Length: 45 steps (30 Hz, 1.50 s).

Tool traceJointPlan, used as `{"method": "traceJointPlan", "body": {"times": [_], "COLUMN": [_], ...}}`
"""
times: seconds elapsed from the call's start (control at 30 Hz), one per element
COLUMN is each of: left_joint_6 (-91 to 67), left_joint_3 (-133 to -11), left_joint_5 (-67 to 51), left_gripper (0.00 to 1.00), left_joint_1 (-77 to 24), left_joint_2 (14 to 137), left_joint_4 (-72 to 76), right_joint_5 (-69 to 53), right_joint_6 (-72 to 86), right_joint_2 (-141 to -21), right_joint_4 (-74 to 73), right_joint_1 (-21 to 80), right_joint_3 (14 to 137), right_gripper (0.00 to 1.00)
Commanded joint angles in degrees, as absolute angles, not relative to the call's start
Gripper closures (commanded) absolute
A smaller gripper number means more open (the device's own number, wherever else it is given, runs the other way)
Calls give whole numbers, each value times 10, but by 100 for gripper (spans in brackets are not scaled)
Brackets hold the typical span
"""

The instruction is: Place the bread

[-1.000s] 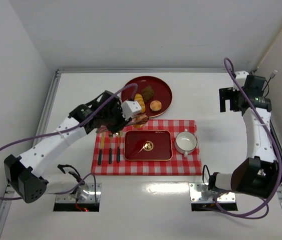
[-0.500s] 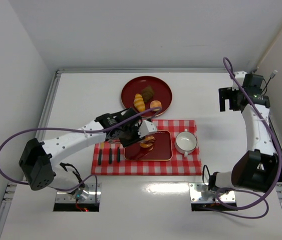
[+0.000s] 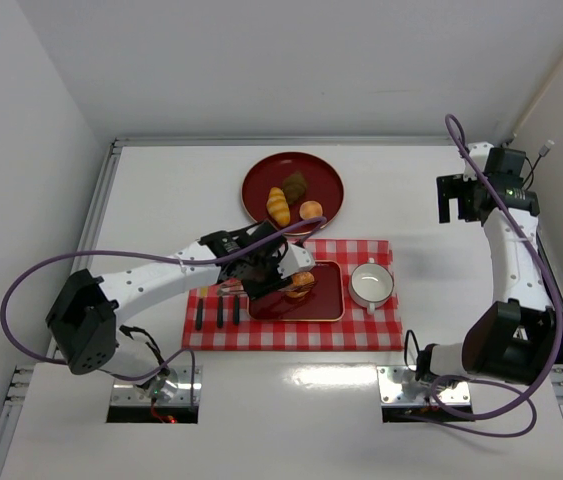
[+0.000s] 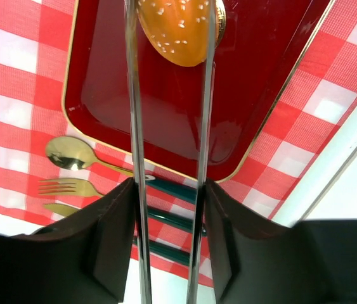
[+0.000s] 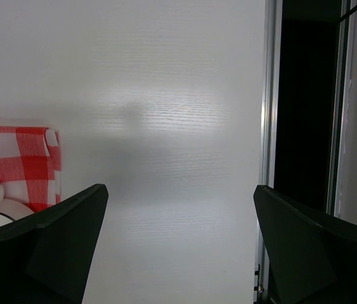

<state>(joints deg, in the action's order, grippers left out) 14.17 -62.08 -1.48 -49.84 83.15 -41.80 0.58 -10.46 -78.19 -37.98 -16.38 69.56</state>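
Red-checked cloth point(image 3: 361, 325) underlies the lacquer tray point(image 4: 102, 95), where my left fingers point(image 4: 132, 95) flank the bread point(image 4: 178, 31), touching both sides; squeezing or not, I cannot tell. Best spread slowly, then lift straight up. Right gripper point(image 5: 179, 190) gapes empty.

We see the bread point(image 4: 177, 28) as a small round-oval bun — golden-orange and glossy, with pale seeds scattered over its crust. It sits between the two thin fingers point(image 4: 133, 126) of the left gripper point(image 3: 299, 284), over the middle of the dark red, gold-rimmed tray point(image 4: 102, 95). Whether it touches the tray floor — or the fingers — we cannot tell.
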Motion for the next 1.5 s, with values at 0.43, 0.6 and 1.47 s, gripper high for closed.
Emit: {"method": "traceJointPlan", "body": {"times": [0.43,0.6,1.47], "left_joint_6": [137,143,143], "left_joint_3": [-666,-678,-606], "left_joint_5": [-20,-27,-53], "left_gripper": [57,57,50], "left_joint_1": [-501,-501,-501], "left_joint_2": [796,774,751], "left_joint_4": [-423,-439,-410], "right_joint_5": [-7,-7,-2], "right_joint_6": [-107,-107,-107], "right_joint_2": [-786,-799,-799], "right_joint_4": [-377,-382,-403], "right_joint_1": [-167,-167,-162], "right_joint_3": [715,721,737], "right_gripper": [0,0,0]}}
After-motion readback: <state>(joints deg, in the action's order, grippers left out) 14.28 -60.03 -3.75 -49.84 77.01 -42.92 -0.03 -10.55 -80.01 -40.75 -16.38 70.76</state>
